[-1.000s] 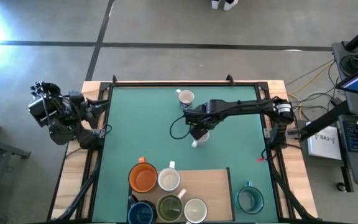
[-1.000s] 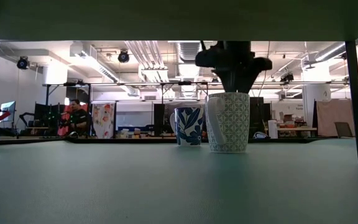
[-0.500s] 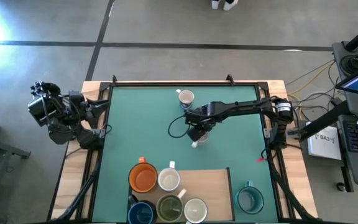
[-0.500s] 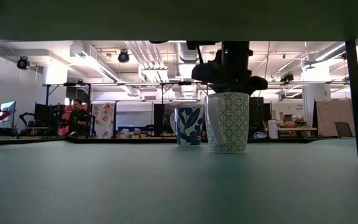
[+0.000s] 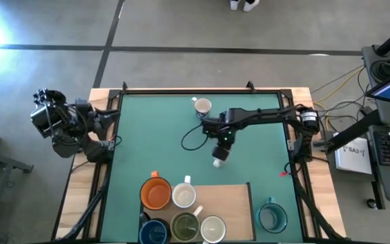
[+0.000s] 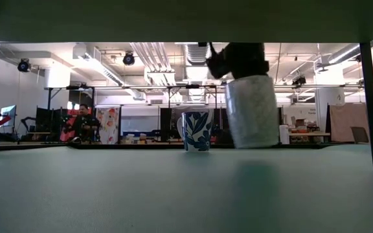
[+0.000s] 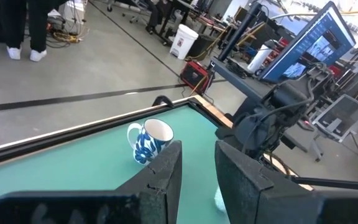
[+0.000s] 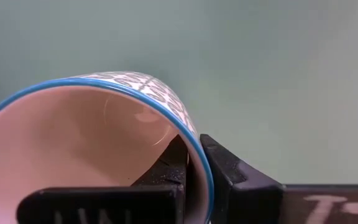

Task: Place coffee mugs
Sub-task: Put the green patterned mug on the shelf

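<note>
Table (image 5: 147, 129): green mat, a wooden board (image 5: 225, 196) at its near edge. Five mugs (image 5: 181, 210) clustered at the board's left end; a teal mug (image 5: 272, 217) alone past the board's right side; a blue-flowered mug (image 5: 202, 107) toward the far edge.

Right arm reaches to mid-table. Right gripper (image 8: 191, 163) pinches the rim of a patterned mug (image 6: 252, 111), one finger inside, one outside. Mug hangs clear of the mat, slightly tilted.

Key relation: the board lies nearly straight toward the near edge from the held mug, its open space right of the cluster.

Left gripper (image 7: 197, 168) waits off the table's left side, fingers narrowly apart, holding nothing. Right arm far nearer.
</note>
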Controlling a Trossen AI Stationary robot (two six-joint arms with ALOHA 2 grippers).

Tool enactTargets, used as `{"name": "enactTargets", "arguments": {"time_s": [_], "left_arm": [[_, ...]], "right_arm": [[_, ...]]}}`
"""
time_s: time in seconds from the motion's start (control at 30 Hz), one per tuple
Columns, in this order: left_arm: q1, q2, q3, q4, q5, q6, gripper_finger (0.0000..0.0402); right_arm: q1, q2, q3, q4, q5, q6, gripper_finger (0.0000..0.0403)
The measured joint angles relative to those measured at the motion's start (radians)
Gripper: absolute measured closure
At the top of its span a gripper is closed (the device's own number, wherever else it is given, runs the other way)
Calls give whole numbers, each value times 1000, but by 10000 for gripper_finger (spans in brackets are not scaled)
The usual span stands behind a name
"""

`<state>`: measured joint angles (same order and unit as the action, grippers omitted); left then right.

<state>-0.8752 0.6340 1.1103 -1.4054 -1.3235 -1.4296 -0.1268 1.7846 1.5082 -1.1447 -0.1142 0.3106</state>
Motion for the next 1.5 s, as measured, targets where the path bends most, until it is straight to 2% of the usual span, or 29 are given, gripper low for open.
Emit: {"name": "enactTargets", "arguments": {"time_s": [0.27,0.43,0.6,0.83,1.03,1.17,1.33,1.5], "left_arm": [[0,32,0,9,-25,-25,322],[0,36,0,8,-26,-91,322],[0,35,0,8,-26,-136,322],[0,25,-4,-20,-30,-232,322],[25,6,-67,-27,-29,-353,322],[43,-18,-131,-30,-16,-449,322],[60,-53,-211,-32,81,-556,322],[62,-82,-279,-32,118,-630,322]], "right_arm": [[4,-48,122,-206,2,-251,388],[26,-137,154,-203,3,-279,388],[100,-229,146,-205,1,-280,389],[274,-278,133,-204,0,-224,389],[401,-271,145,-215,14,-128,389],[430,-259,191,-209,3,-63,390],[428,-259,253,-211,32,-22,390],[465,-253,268,-212,-6,56,390]]}}
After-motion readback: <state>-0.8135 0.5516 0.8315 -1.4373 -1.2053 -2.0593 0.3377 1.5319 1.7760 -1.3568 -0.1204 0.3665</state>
